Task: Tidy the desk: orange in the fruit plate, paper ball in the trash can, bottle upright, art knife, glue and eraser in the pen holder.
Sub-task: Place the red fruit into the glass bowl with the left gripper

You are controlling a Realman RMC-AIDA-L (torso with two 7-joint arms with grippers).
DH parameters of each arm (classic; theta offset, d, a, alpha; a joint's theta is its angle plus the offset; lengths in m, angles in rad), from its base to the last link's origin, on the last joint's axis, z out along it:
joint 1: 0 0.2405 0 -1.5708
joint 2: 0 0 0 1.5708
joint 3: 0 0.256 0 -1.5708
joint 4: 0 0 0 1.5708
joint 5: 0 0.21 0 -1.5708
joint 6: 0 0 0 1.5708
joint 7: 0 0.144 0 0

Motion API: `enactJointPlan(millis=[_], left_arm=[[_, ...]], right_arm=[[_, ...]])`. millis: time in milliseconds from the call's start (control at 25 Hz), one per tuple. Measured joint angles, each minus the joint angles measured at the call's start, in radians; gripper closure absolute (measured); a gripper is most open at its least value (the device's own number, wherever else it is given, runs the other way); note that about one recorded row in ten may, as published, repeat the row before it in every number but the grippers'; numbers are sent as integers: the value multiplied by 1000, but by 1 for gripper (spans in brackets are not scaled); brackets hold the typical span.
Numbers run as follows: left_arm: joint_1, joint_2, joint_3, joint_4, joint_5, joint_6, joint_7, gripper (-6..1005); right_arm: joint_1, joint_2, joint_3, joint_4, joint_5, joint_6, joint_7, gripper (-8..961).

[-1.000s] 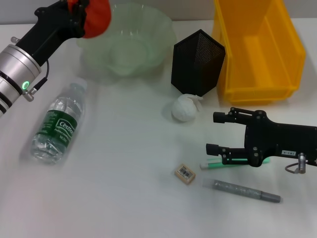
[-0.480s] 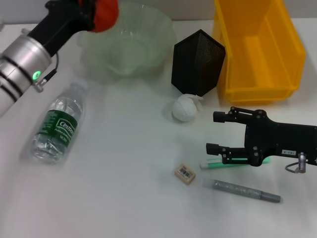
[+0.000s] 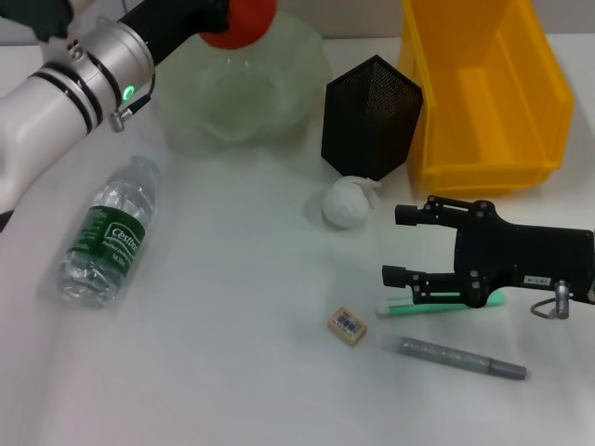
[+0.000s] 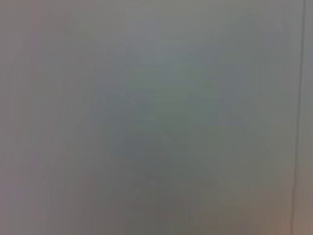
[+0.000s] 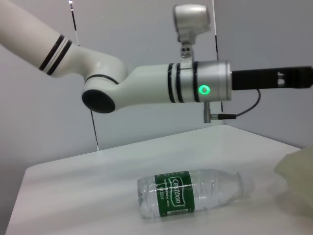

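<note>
1. Head view: the trash can point(image 3: 483, 88) stands at the far right.
2. The fruit plate point(image 3: 186, 125) lies below the left gripper point(image 3: 228, 14), clenched on the orange point(image 3: 244, 20) (over the far rim).
3. The right gripper point(image 3: 398, 245) hovers released beside the paper ball point(image 3: 346, 203).

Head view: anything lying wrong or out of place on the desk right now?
The bottle lies on its side near the left edge. The paper ball sits loose against the pen holder, and the eraser lies loose on the desk.
</note>
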Motion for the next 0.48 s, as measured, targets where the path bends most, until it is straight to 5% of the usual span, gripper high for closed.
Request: enactJointPlan(millis=[480], left_arm=[[0, 0, -3, 1, -2, -44, 0, 942]], right_arm=[[14, 2, -4, 1, 0, 6, -1, 146]])
